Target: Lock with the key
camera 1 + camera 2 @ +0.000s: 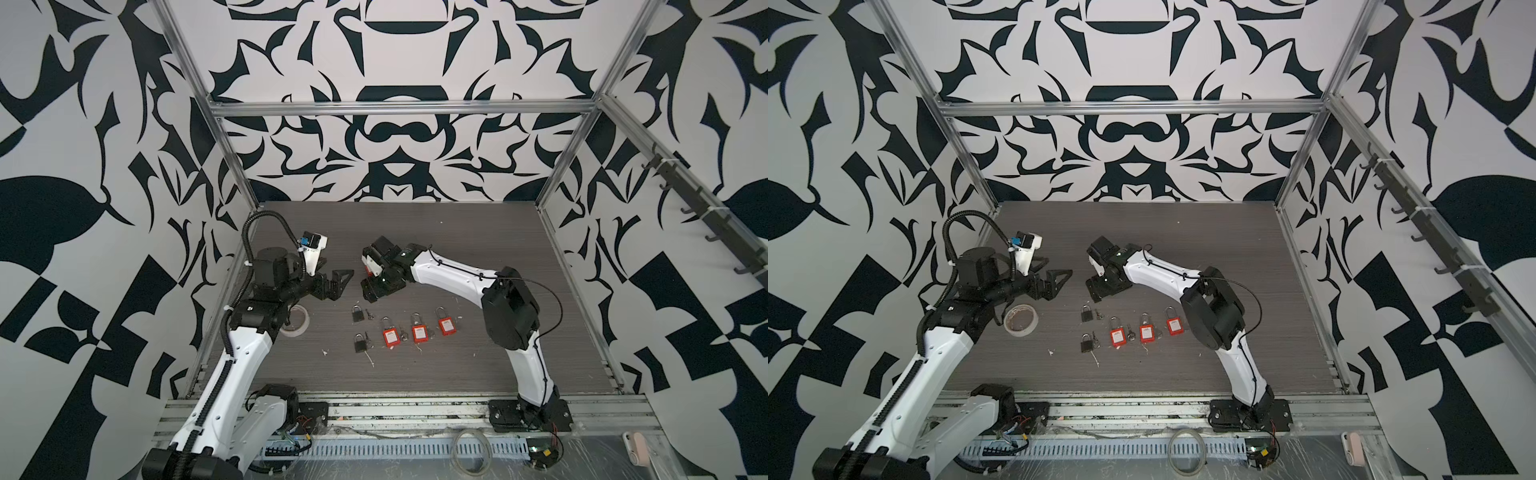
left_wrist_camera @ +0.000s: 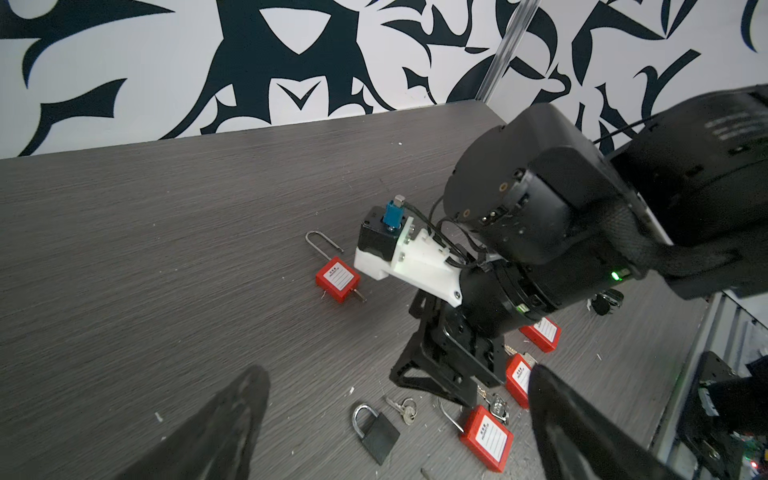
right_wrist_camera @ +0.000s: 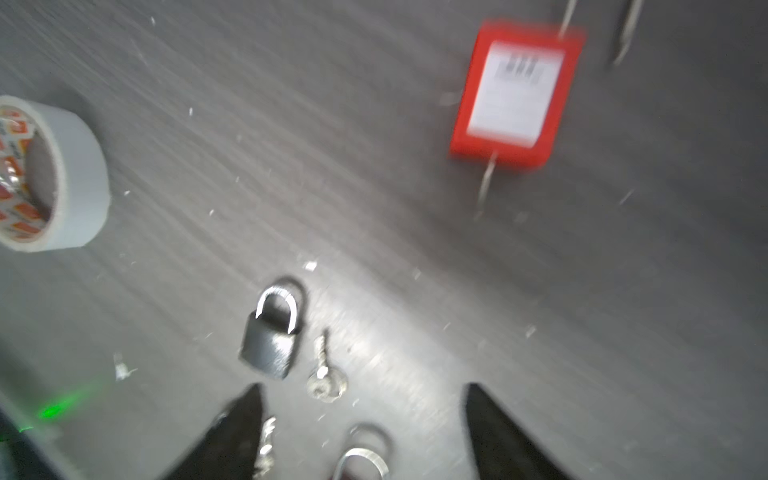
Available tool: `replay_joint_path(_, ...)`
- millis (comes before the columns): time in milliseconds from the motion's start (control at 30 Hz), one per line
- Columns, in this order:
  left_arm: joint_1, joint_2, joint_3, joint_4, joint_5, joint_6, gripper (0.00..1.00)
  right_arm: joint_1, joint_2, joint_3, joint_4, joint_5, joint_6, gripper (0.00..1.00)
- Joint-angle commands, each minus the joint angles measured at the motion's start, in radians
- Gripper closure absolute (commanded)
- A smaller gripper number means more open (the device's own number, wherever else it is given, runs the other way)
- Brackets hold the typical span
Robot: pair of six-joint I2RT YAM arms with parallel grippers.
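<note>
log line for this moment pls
left gripper: open, empty | right gripper: open, empty | lone red padlock: on table, key inserted, shackle open

Bright even light, right wrist view motion-blurred

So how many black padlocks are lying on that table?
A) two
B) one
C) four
A: the far black padlock and the near black padlock are the only black ones on the table.
</note>
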Motion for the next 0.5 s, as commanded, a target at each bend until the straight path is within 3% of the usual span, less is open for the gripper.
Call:
replay_joint_path(0, 0.0, 0.013, 0.03, -0.01, 0.011, -0.016, 0.01, -0.021, 0.002, 0.071, 0.08, 0.123, -0.023, 0.09)
replay_joint_path(233, 0.0, 0.035, 0.027, -0.022, 0.014, 0.001, 0.03, -0.037, 0.135, 0.221, 0.067, 0.187, -0.045, 0.11)
replay_joint_path(467, 0.0, 0.034, 0.017, -0.03, 0.015, 0.0, 0.05, -0.045, 0.238, 0.318, 0.072, 0.193, -0.038, 0.28)
